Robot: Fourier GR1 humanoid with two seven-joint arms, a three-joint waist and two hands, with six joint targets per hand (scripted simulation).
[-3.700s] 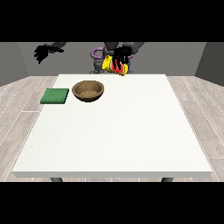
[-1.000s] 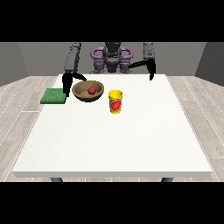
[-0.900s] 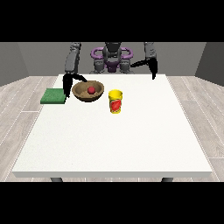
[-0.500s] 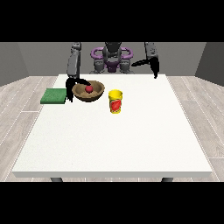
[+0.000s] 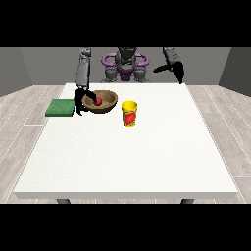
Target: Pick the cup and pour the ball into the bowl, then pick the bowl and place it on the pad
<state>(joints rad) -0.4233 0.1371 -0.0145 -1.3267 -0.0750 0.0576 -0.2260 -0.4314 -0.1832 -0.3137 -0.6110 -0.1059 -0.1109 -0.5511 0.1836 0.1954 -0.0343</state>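
Observation:
A brown bowl (image 5: 107, 103) sits on the white table (image 5: 127, 152) near its far left, with a red ball (image 5: 98, 101) inside it. The hand at the view's left (image 5: 79, 101) hangs down against the bowl's left rim, its fingers curled at the rim. A yellow cup (image 5: 129, 113) with a red label stands upright just right of the bowl, nothing touching it. A green pad (image 5: 60, 107) lies flat left of the bowl. The hand at the view's right (image 5: 176, 70) is raised above the table's far right edge, its fingers hanging relaxed and holding nothing.
The robot's grey and purple torso (image 5: 125, 66) stands behind the table's far edge. Wooden floor surrounds the table.
The hand at the view's left has come down from above the pad side to the bowl's left rim. The other hand has risen and pulled back to the right. The cup stands still.

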